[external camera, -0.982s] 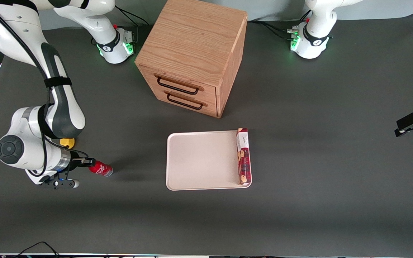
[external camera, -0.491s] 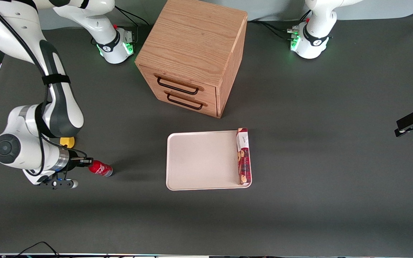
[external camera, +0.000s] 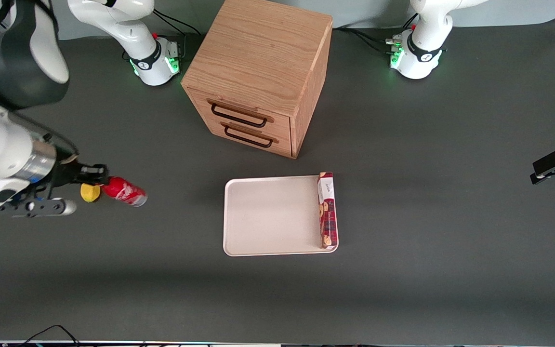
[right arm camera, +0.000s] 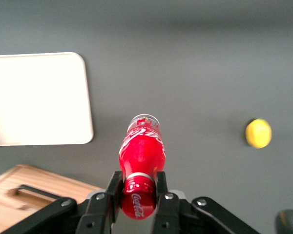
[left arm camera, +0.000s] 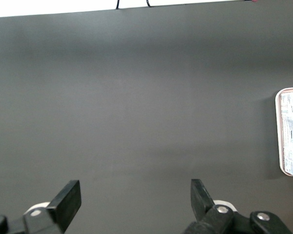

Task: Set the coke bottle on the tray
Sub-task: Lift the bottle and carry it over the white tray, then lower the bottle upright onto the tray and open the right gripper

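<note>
My right arm [external camera: 12,72] is glossy white with a dark grey elbow cover, a silver wrist ring and thin black cables along it. Its tool [right arm camera: 136,187] has black fingers [right arm camera: 115,187] on a black body with round screws. Both white bases [external camera: 154,60] glow green.

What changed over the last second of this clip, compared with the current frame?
The gripper, shut on the coke bottle at its cap end, has lifted it off the table; bottle and arm now show higher up and larger in the front view, above the lemon. The tray, cookie box and drawer cabinet stayed put.
</note>
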`<move>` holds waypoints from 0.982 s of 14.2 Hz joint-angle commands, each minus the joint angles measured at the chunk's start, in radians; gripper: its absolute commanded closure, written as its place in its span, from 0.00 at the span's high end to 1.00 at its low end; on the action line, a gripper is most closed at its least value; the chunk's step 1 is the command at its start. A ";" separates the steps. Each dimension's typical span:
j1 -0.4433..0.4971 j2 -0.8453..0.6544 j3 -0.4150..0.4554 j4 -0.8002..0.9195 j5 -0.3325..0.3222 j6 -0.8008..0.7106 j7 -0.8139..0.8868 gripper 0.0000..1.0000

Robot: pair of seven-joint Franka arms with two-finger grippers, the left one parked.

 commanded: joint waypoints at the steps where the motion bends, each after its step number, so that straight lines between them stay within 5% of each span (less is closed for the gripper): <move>1: 0.033 0.098 0.129 0.084 -0.020 -0.005 0.286 0.00; 5: 0.093 0.243 0.202 0.092 -0.087 0.138 0.560 0.00; 9: 0.094 0.365 0.291 0.069 -0.228 0.255 0.692 0.00; 14: 0.103 0.385 0.292 -0.013 -0.251 0.371 0.735 0.00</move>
